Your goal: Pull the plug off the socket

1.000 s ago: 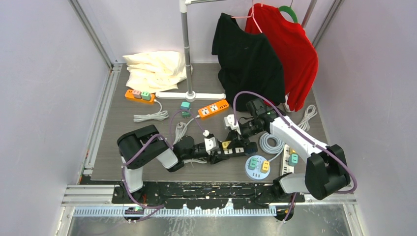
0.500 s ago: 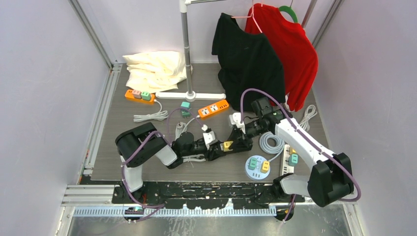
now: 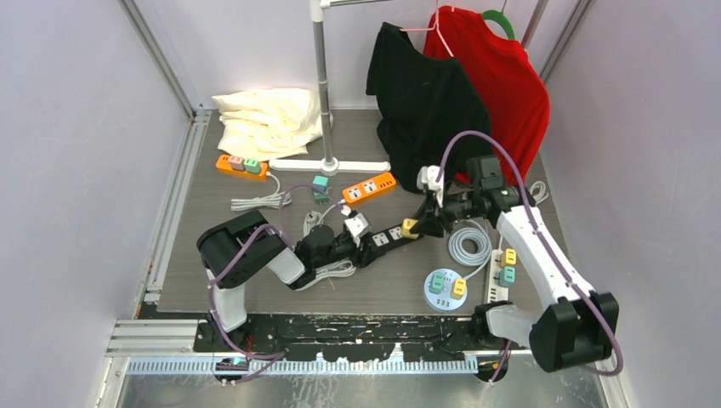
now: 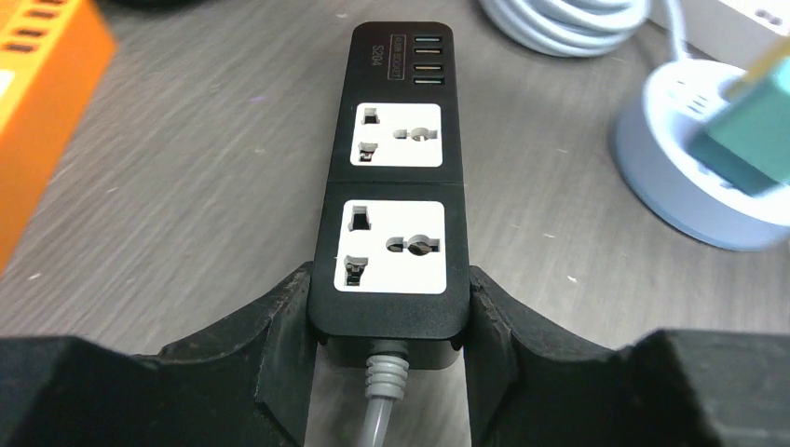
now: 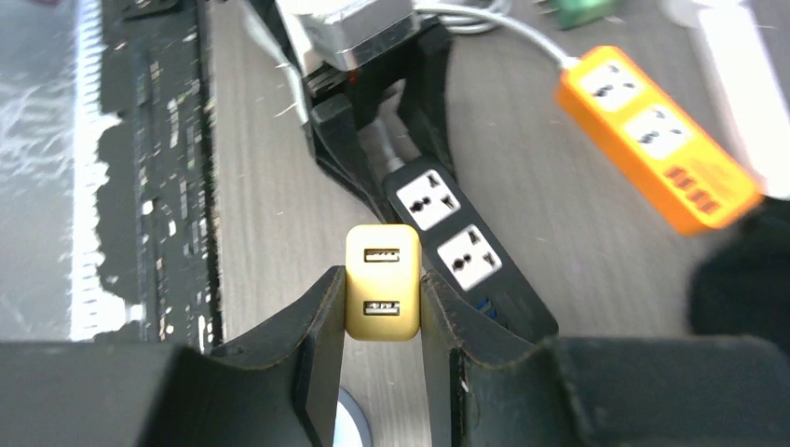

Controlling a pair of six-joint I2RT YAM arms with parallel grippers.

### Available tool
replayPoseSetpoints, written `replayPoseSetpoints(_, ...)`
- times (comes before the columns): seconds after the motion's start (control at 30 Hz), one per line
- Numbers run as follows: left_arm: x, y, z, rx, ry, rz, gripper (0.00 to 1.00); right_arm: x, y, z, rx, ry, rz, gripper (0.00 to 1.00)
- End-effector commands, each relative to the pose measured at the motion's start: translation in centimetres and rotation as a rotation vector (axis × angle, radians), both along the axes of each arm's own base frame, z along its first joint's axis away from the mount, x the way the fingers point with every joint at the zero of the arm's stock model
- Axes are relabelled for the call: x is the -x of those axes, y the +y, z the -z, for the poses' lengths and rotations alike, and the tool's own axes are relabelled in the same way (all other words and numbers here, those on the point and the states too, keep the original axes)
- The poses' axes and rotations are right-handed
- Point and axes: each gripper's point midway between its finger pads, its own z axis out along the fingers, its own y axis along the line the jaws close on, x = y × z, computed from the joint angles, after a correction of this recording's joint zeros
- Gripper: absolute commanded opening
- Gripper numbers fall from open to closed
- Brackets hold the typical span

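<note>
The socket is a black power strip (image 4: 391,186) with two white outlets, both empty; it lies on the table (image 3: 387,237). My left gripper (image 4: 389,298) is shut on its cord end, one finger on each side, low and left of centre in the top view (image 3: 367,247). The plug is a yellow USB charger block (image 5: 382,293). My right gripper (image 5: 382,300) is shut on it and holds it clear of the strip, above the strip's far end (image 5: 466,251). From above, the plug (image 3: 411,226) sits at the tip of my right gripper (image 3: 416,224).
An orange power strip (image 3: 369,187) lies just behind. A round white socket hub (image 3: 445,286) with teal and yellow plugs, a coiled white cable (image 3: 469,246) and a white strip (image 3: 500,274) sit to the right. A clothes rack base (image 3: 330,163) and hanging shirts (image 3: 429,102) stand farther back.
My right gripper has moved up and to the right with the yellow plug, which has left the outlet. The black strip has swung its far end toward the back right.
</note>
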Motion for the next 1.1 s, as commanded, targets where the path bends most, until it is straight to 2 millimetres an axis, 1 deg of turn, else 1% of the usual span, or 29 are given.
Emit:
replayPoseSetpoints(0.0,-4.7,1.4,-1.0,-0.017,-0.012,-0.238,0.0,-3.5,-1.3,-4.0,-0.06,-0.051,0.252,0.01)
replayPoseSetpoints(0.07,-6.2,1.1,-1.2,-0.037,-0.006,-0.273,0.0,-4.0,-1.7,-4.2,-0.069,-0.048,0.293,0.01)
replayPoseSetpoints(0.17,-8.8,0.2,-2.0,-0.061,-0.015,-0.3,0.0,-4.3,-1.7,-4.1,-0.078,-0.026,0.316,0.01)
replayPoseSetpoints(0.2,-9.5,0.1,-2.0,-0.075,-0.019,-0.305,0.0,-4.4,-1.7,-4.0,-0.077,-0.018,0.317,0.02)
replayPoseSetpoints(0.23,-10.1,0.0,-1.9,-0.089,-0.02,-0.309,0.01,-4.4,-1.7,-3.8,-0.076,-0.011,0.319,0.02)
replayPoseSetpoints(0.27,-10.8,-0.1,-1.8,-0.099,-0.021,-0.312,0.05,-4.5,-1.6,-3.8,-0.077,-0.006,0.32,0.02)
replayPoseSetpoints(0.37,-12.4,0.0,-1.2,-0.124,-0.001,-0.32,0.23,-4.6,-1.6,-3.5,-0.076,0.015,0.329,0.02)
replayPoseSetpoints(0.43,-12.8,-0.1,-1.0,-0.131,0.01,-0.312,0.41,-4.7,-1.6,-3.4,-0.078,0.027,0.335,0.02)
replayPoseSetpoints(0.47,-12.8,0.0,-1.1,-0.137,0.016,-0.312,0.52,-4.8,-1.6,-3.4,-0.078,0.029,0.339,0.02)
replayPoseSetpoints(0.5,-12.8,-0.1,-1.5,-0.132,0.018,-0.311,0.61,-4.9,-1.6,-3.2,-0.078,0.037,0.343,0.02)
replayPoseSetpoints(0.57,-12.5,-0.1,-2.9,-0.112,0.021,-0.303,0.73,-5.0,-1.6,-3.0,-0.077,0.05,0.346,0.03)
replayPoseSetpoints(0.67,-11.4,-0.1,-5.0,-0.083,0.027,-0.27,0.84,-5.0,-1.3,-2.8,-0.084,0.083,0.341,0.03)
replayPoseSetpoints(0.7,-10.8,0.0,-5.5,-0.074,0.033,-0.256,0.86,-5.0,-1.2,-2.7,-0.088,0.099,0.339,0.03)
replayPoseSetpoints(0.8,-9.0,0.4,-7.6,-0.029,0.055,-0.218,0.87,-4.8,-0.9,-2.7,-0.103,0.136,0.327,0.04)
replayPoseSetpoints(0.9,-6.6,0.8,-9.5,0.033,0.095,-0.165,0.87,-4.8,-0.7,-2.6,-0.115,0.175,0.324,0.04)
replayPoseSetpoints(1.07,-2.5,1.7,-11.6,0.148,0.204,-0.09,0.86,-4.5,0.1,-2.6,-0.149,0.275,0.301,0.04)
